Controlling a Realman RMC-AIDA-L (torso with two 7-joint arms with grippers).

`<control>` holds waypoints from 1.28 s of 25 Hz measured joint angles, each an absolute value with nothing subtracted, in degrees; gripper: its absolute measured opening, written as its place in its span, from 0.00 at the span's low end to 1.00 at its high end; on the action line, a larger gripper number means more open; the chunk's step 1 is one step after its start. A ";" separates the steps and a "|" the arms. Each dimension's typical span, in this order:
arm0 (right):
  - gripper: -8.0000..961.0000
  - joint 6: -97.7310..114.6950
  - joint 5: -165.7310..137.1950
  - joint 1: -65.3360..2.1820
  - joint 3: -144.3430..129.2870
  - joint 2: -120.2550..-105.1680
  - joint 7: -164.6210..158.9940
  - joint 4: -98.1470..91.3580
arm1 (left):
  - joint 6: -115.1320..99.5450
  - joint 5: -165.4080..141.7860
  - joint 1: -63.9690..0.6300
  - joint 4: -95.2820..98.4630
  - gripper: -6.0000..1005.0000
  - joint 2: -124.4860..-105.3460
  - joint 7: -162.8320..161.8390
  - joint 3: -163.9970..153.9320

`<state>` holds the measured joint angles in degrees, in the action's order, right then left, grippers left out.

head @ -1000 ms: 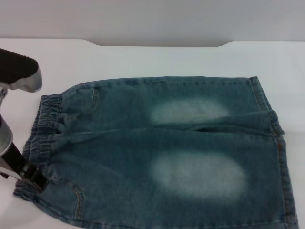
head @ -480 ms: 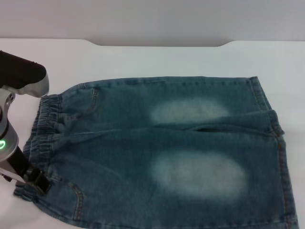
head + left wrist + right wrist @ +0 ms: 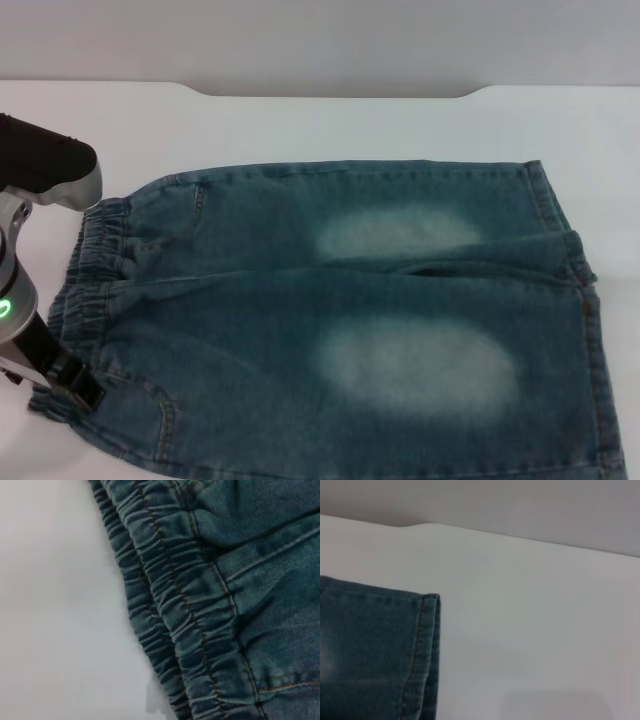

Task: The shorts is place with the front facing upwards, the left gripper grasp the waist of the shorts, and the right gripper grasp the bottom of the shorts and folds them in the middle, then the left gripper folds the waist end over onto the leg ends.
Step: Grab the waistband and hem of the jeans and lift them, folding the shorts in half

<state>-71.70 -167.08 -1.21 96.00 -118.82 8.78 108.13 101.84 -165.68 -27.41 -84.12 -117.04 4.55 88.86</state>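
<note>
white counter [image 3: 330, 125] carries denim shorts [image 3: 340, 310] lying flat, waist toward the robot's left, leg ends right. left gripper [image 3: 78, 385] sits at the waistband's near corner; cannot tell its finger state.

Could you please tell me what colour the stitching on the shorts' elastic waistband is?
Brownish-tan thread on the blue denim shorts' gathered waistband, clearest in the left wrist view.

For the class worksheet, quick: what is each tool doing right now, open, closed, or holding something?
Left tool: at the near corner of the shorts' waistband; open or closed cannot be told.
Right tool: not in view.
</note>
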 joint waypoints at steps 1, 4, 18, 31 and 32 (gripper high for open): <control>0.80 -71.79 -167.07 -1.24 95.97 -118.82 8.78 108.19 | 101.64 -165.68 -27.40 -83.98 0.74 -117.08 4.57 88.86; 0.80 -71.95 -167.07 -1.30 95.95 -118.83 8.79 108.29 | 100.80 -165.68 -27.55 -83.27 0.74 -117.17 4.56 88.85; 0.79 -71.99 -167.07 -1.50 95.98 -118.83 8.79 108.49 | 100.35 -165.68 -28.09 -81.26 0.72 -117.16 4.36 88.85; 0.79 -73.68 -167.07 -0.93 95.98 -118.82 8.79 110.94 | 100.64 -165.63 -28.16 -81.75 0.62 -117.33 4.51 88.82; 0.79 -73.91 -167.07 -0.91 95.98 -118.83 8.79 111.10 | 100.63 -165.64 -28.12 -81.93 0.59 -117.34 4.50 88.75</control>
